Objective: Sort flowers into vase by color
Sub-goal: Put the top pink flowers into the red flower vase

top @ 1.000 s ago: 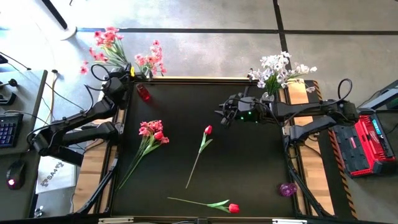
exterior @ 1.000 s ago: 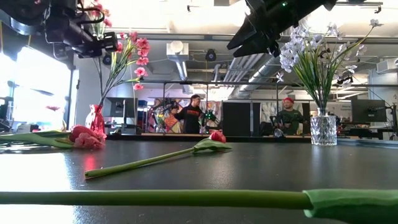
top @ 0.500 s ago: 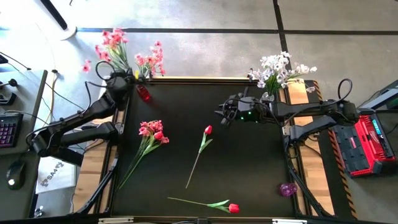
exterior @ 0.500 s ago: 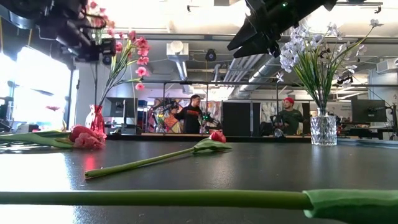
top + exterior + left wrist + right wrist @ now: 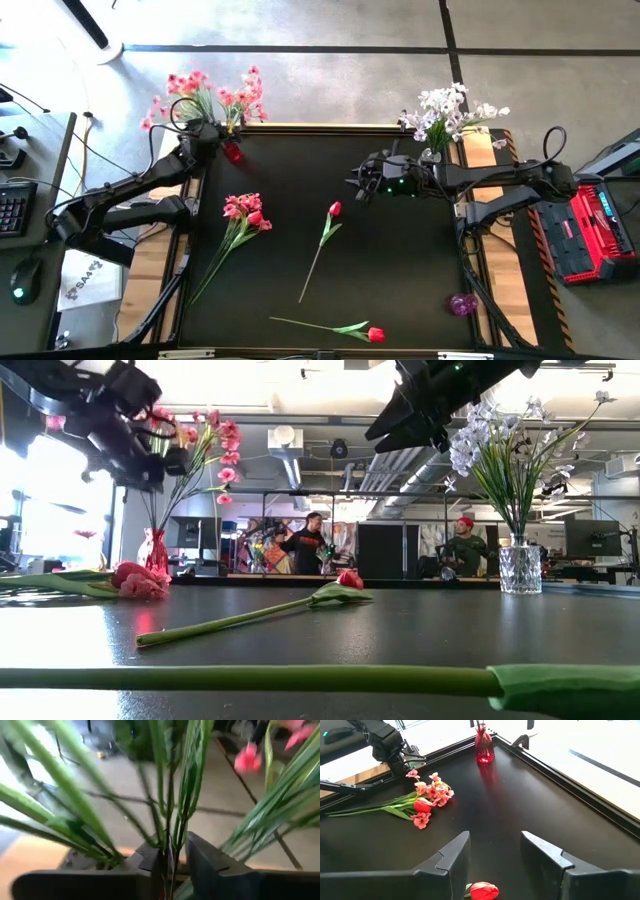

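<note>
Black table top [image 5: 400, 270]: two dark arms over far half. Left gripper [image 5: 172, 862] high at far-left corner above small red glass vase [image 5: 231, 150], fingers narrow around thin green stems of pink blossom spray [image 5: 190, 88]. Right gripper [image 5: 495, 855] hovers mid-table, fingers apart, nothing between. White blossom spray [image 5: 447, 110] stands in clear vase, far-right. Pink bunch [image 5: 243, 212] and two red tulips [image 5: 334, 210] lie loose on table.

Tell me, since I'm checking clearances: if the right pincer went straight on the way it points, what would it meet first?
Probably the red tulip lying just ahead of the open right pincer. Farther along that line stands the red vase, though depth is hard to judge.
</note>
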Controlling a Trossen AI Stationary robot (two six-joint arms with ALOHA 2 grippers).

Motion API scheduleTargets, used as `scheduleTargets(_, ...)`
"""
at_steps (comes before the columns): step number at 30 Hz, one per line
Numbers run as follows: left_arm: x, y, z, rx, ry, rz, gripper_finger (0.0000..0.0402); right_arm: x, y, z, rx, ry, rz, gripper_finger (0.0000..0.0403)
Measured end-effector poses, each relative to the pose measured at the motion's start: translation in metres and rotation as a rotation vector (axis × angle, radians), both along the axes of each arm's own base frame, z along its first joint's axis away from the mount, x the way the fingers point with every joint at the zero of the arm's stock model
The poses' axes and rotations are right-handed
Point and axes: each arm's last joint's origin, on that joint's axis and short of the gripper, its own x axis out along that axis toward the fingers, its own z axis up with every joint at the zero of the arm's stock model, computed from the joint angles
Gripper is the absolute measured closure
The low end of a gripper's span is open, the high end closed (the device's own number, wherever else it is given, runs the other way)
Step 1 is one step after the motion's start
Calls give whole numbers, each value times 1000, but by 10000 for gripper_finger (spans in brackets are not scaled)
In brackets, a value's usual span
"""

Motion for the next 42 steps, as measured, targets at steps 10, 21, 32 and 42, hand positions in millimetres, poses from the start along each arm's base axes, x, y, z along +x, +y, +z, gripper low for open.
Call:
scheduleTargets(10, -6, 4, -8, -175, -233, -122, 192, 0, 1, 0, 26, -3, 40, 242)
scheduleTargets(21, -14, 0, 6, -133, -311, -196, 171, 0, 1, 0, 24, -2, 41, 242)
scheduleTargets(32, -13, 2, 67, 10, -225, -273, 171, 0, 1, 0, 0, 7, 55, 242)
scheduleTargets(42, -6, 11, 38, -234, -225, -216, 170, 1, 2, -1, 42, -1, 70, 242)
